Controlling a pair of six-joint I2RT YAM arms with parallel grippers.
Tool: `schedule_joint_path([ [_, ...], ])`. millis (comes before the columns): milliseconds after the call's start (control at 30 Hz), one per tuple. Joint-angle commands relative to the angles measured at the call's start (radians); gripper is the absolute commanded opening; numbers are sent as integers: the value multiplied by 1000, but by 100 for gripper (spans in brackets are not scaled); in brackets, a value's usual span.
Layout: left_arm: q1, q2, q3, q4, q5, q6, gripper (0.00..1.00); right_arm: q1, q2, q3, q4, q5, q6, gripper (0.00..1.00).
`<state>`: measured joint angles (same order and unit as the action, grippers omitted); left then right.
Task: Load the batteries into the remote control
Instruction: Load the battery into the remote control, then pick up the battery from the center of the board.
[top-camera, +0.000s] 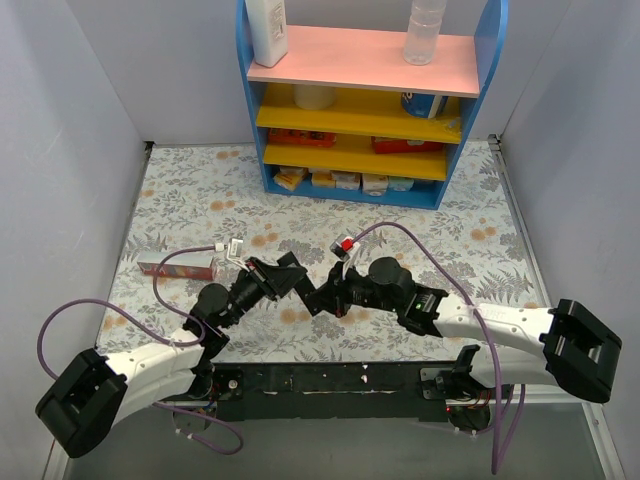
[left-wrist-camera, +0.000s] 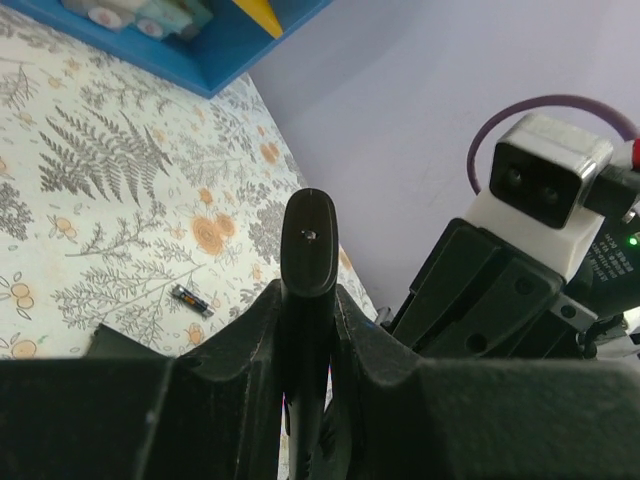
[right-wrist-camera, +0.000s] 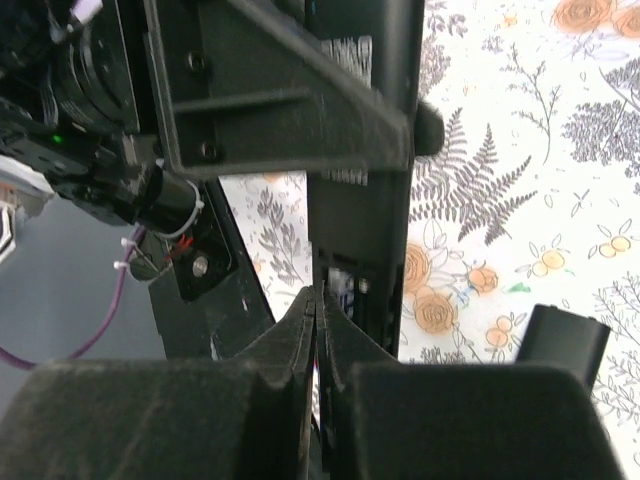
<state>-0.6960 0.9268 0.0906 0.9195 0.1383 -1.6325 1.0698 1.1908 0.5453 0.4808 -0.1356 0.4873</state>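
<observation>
My left gripper (top-camera: 298, 278) is shut on the black remote control (top-camera: 322, 298) and holds it off the table; in the left wrist view (left-wrist-camera: 308, 300) the remote (left-wrist-camera: 308, 240) stands edge-on between the jaws. In the right wrist view the remote (right-wrist-camera: 365, 230) shows its open battery bay with something pale and bluish (right-wrist-camera: 345, 285) inside. My right gripper (right-wrist-camera: 320, 300) is shut, its tips at the bay's edge; I cannot tell if anything is pinched between them. It also shows in the top view (top-camera: 337, 290). One battery (left-wrist-camera: 192, 300) lies on the cloth.
A small flat black piece (right-wrist-camera: 562, 342) lies on the floral cloth right of the remote. A long red box with a pale top lies at the left. A blue shelf unit (top-camera: 360, 100) stands at the back. The two grippers are very close together.
</observation>
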Motion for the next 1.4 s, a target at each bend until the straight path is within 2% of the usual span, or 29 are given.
schedule_joint_path([
  [0, -11, -60, 15, -66, -104, 56, 0, -8, -56, 59, -182, -41, -105, 10],
  [133, -11, -82, -11, -143, -238, 82, 0, -10, -95, 87, -284, -45, -211, 21],
  [233, -11, -95, -14, -209, -282, 79, 0, -27, -118, 90, -370, 13, -242, 31],
  [500, -11, -80, -37, -211, -302, 27, 0, -184, -122, 93, -631, 255, -289, 50],
  [667, -11, -39, -34, -165, -267, 8, 0, -249, -68, 84, -696, 283, -297, 49],
  [767, -13, -34, -35, -160, -261, -6, 0, -263, -28, 85, -705, 286, -297, 46],
  [1367, -11, 26, -25, -131, -236, -27, 0, -263, 156, 156, -689, 212, -342, 37],
])
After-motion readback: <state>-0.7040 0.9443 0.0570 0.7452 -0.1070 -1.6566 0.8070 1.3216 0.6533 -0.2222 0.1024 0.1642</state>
